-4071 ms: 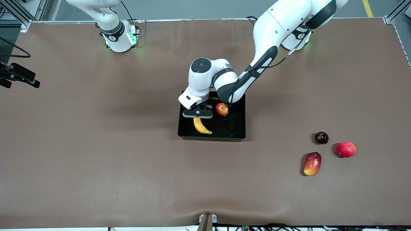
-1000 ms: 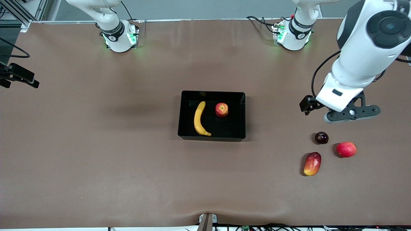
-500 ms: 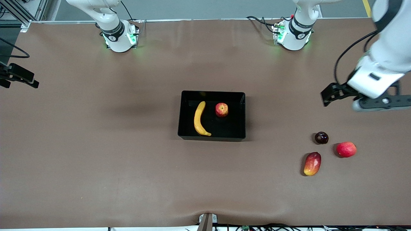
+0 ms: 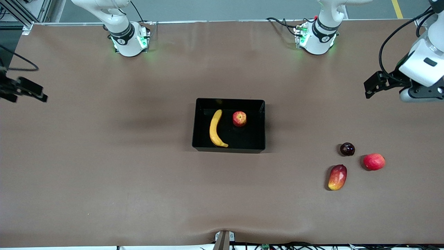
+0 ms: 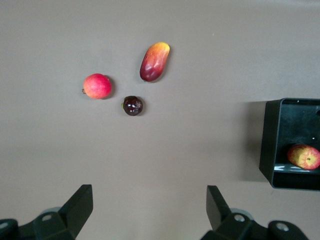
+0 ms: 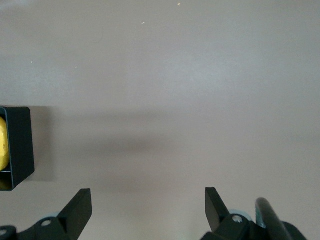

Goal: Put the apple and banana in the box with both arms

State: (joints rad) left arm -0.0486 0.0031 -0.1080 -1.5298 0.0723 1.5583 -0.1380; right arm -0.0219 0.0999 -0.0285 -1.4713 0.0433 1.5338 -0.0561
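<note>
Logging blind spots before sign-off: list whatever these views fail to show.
- Banana: right wrist view's edge cuts off all but a sliver; absent from left wrist view.
- Box: cut by the edge in both wrist views.
- Dark round fruit: too small to identify.
- Left hand, right hand, over the table's ends: front view's edges cut both; fingers still seen there.

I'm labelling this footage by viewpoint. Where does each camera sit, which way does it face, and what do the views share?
Front view: high across the table, facing both arm bases; box holds banana and apple; left gripper and right gripper show at the edges.
Left wrist view: looks down past its open fingers at mango, red fruit, dark fruit.
Right wrist view: looks down past open fingers at bare table.
Shared: the box appears in all three.
</note>
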